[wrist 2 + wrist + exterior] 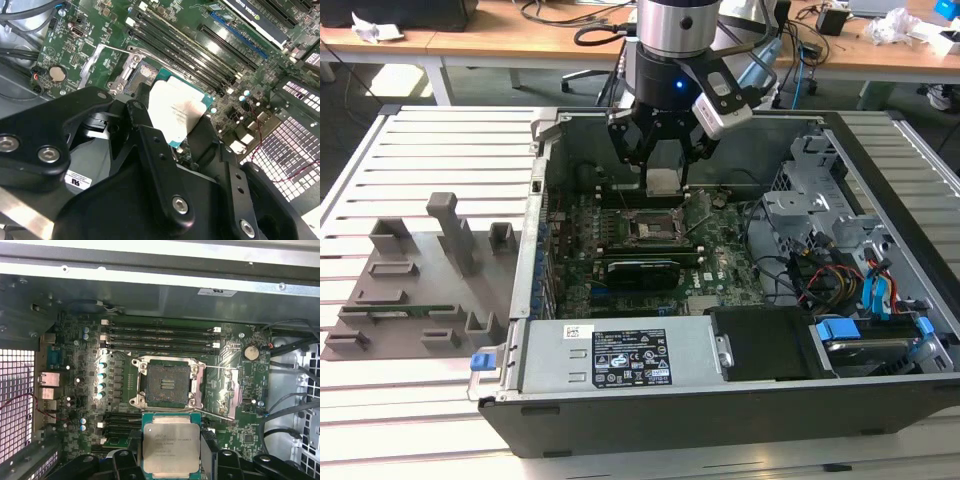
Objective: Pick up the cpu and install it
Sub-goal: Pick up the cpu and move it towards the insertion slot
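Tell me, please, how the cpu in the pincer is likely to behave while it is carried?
Probably stiff: the cpu is a flat plate with a metal top and shows no sag. Possibly slippery: the pincer holds it by its thin edges, and the top looks smooth. Likely light, being thin, and unlikely to roll.

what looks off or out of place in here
Nothing stands out. The cpu is held square in the gripper above the motherboard; the socket lies open and bare, its frame swung aside.
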Available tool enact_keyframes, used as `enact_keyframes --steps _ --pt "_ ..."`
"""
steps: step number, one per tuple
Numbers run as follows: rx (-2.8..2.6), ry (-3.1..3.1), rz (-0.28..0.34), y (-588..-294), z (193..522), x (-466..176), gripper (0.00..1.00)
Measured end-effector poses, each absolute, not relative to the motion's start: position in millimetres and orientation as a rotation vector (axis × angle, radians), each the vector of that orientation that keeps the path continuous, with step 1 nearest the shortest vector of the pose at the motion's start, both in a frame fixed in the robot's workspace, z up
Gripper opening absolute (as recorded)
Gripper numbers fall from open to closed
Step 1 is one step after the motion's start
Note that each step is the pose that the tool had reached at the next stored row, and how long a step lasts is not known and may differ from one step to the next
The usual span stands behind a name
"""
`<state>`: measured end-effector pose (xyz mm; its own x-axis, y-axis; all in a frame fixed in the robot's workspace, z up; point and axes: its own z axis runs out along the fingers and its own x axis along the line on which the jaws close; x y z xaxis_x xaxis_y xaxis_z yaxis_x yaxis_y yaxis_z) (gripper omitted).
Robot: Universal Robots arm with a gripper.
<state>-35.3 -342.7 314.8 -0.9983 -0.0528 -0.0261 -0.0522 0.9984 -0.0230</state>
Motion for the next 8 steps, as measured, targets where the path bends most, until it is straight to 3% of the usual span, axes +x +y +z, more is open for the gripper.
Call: enact_keyframes --steps 8 --pt "-0.082 3.114 -0.036 -342.4 308.0 -35.2 0.55"
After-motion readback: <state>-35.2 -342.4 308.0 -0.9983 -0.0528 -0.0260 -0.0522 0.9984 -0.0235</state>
